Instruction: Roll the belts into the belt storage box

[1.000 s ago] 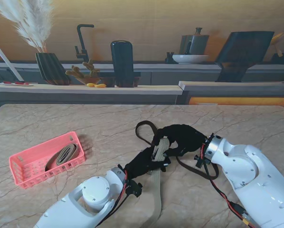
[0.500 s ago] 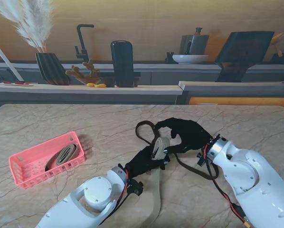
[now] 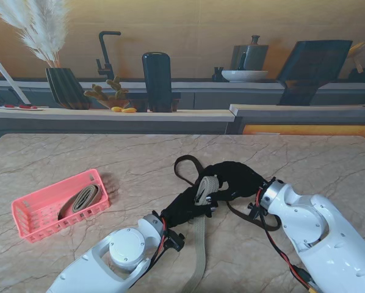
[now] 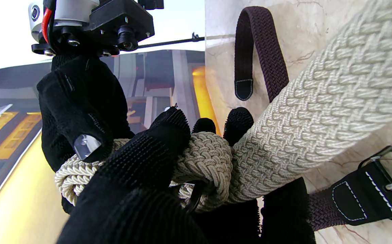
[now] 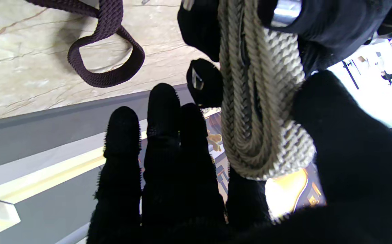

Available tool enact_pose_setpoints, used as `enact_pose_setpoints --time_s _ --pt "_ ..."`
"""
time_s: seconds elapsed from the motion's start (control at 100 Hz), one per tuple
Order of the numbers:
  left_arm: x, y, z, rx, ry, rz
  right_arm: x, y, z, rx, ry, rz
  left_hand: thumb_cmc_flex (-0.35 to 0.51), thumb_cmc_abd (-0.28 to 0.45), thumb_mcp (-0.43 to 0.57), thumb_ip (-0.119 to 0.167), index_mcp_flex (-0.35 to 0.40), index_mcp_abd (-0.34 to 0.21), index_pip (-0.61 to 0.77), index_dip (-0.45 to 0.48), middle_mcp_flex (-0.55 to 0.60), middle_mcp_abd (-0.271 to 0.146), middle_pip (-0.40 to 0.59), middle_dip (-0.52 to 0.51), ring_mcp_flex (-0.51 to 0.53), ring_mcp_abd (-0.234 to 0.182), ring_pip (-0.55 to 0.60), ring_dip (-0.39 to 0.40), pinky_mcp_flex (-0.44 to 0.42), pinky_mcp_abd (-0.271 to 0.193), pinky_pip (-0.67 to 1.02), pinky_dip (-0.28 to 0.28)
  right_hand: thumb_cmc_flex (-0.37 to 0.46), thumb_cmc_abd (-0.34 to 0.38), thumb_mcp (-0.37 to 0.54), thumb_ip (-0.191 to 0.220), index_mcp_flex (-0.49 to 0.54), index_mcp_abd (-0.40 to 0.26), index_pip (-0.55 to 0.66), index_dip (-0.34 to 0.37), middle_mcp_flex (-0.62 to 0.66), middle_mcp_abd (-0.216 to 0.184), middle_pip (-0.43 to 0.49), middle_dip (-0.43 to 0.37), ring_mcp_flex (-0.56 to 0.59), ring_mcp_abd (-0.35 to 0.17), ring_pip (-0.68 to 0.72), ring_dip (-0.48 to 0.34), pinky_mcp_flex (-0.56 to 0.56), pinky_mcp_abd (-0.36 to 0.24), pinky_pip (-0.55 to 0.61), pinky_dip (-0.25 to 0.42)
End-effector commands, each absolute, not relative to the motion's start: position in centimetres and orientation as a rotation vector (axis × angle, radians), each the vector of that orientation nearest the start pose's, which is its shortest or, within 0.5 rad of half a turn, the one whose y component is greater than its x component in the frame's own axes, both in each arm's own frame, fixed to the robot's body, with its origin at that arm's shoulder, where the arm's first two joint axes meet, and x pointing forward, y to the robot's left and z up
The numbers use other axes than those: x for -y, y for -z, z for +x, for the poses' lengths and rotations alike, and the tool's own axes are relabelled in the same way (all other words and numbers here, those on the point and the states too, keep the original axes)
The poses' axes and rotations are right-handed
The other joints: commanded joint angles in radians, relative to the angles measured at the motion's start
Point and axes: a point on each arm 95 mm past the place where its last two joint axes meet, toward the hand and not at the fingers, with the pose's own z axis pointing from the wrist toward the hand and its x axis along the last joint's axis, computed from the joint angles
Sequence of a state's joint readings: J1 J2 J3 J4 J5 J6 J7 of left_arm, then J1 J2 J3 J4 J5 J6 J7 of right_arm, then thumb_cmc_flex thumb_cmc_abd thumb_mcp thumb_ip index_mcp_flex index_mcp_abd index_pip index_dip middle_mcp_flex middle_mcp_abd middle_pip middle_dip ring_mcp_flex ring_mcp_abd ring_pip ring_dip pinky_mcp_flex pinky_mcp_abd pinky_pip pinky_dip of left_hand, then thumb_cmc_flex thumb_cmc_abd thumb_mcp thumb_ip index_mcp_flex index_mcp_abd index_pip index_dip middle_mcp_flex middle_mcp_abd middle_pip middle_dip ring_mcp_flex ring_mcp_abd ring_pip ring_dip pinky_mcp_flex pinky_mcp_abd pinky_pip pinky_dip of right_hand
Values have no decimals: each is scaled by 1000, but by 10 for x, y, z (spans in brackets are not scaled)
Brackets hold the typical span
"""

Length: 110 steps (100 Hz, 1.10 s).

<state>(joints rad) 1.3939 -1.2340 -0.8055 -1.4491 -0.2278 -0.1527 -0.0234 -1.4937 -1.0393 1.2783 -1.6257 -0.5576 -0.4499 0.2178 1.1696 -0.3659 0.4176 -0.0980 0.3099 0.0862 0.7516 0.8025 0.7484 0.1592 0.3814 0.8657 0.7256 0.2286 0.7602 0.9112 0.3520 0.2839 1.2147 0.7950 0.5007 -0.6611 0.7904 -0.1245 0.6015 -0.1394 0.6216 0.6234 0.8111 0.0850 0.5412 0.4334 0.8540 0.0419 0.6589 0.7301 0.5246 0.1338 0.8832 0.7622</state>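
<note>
Both my left hand (image 3: pixel 184 209) and right hand (image 3: pixel 238 178) grip the half-rolled cream belt (image 3: pixel 205 187) at frame centre; its loose tail runs toward the bottom edge, and the pink storage box (image 3: pixel 31 223) sits lower left, nearer my left hand

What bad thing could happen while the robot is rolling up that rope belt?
The cream belt coil, pinched between the left hand and right hand, might spring loose, since its long tail hangs free. The tail might also snag the dark belt on the table. The pink basket is far to the left, so the roll could unravel in transit.
</note>
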Motion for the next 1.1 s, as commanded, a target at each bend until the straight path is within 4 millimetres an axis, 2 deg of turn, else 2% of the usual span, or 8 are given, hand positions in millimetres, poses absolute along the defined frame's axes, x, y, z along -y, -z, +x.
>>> enact_pose_setpoints --time_s 0.0,0.22,0.33,0.39,0.53,0.81,0.91,1.09 --pt "166 355 372 -1077 2377 -2392 -9 277 407 -1710 -2015 1220 121 194 66 16 21 -80 53 17 43 -42 62 -3 43 -20 56 -3 9 -5 43 20 111 9 -5 -59 54 -121 170 -86 75 -41 33 11 41 -11 33 22 15 3 38 35" --pt "167 355 371 -1009 2379 -2405 -16 283 409 -1664 -2068 1281 111 118 -54 12 47 -73 -15 -52 101 -35 -27 35 38 -5 25 -42 2 2 22 -4 239 36 -4 -80 246 -188 395 -247 352 -65 64 12 159 -9 108 50 55 16 83 23" --pt "168 356 372 -950 2365 -2425 -16 278 410 -1570 -2095 1271 -155 -4 113 18 70 -47 -129 -171 63 -22 -16 -39 -2 17 -51 -117 -42 20 -50 -72 228 16 39 -96 268 -160 405 -270 379 -50 74 -5 181 -3 123 51 65 17 101 19" --pt "167 357 373 -937 2357 -2425 -14 272 410 -1514 -2105 1264 -261 -3 128 47 64 -42 -170 -223 -5 -19 54 -224 -34 18 -98 -164 -73 24 -94 -113 228 12 53 -100 272 -145 407 -274 380 -38 84 -6 183 3 134 55 67 17 110 18" --pt "164 357 376 -913 2341 -2405 -9 253 409 -1388 -2121 1205 -356 -48 102 49 51 -32 -244 -276 -42 -17 18 -347 -90 18 -199 -241 -130 31 -204 -177 242 7 75 -105 279 -107 414 -275 376 -10 114 -3 185 22 163 65 70 22 125 12" --pt "164 354 375 -818 2350 -2460 0 217 409 -1330 -2107 1015 -269 18 140 58 127 -35 -221 -277 41 -14 14 -391 -46 6 -257 -326 -122 15 -243 -231 242 8 87 -105 283 -100 415 -277 371 -7 131 -6 186 18 177 66 80 10 129 -1" --pt "165 355 374 -812 2352 -2481 2 207 411 -1346 -2095 975 -154 22 124 11 178 -52 -162 -230 134 -23 -25 -257 1 5 -219 -355 -109 14 -209 -259 241 10 85 -106 280 -101 416 -276 368 -10 135 -5 186 14 177 65 83 7 129 -6" --pt "167 355 373 -787 2358 -2523 4 197 416 -1392 -2061 930 -97 25 133 10 234 -72 -102 -199 217 -29 -26 -206 49 9 -159 -341 -97 12 -182 -258 241 15 82 -106 276 -104 416 -274 366 -11 140 -6 187 11 177 64 84 5 130 -12"
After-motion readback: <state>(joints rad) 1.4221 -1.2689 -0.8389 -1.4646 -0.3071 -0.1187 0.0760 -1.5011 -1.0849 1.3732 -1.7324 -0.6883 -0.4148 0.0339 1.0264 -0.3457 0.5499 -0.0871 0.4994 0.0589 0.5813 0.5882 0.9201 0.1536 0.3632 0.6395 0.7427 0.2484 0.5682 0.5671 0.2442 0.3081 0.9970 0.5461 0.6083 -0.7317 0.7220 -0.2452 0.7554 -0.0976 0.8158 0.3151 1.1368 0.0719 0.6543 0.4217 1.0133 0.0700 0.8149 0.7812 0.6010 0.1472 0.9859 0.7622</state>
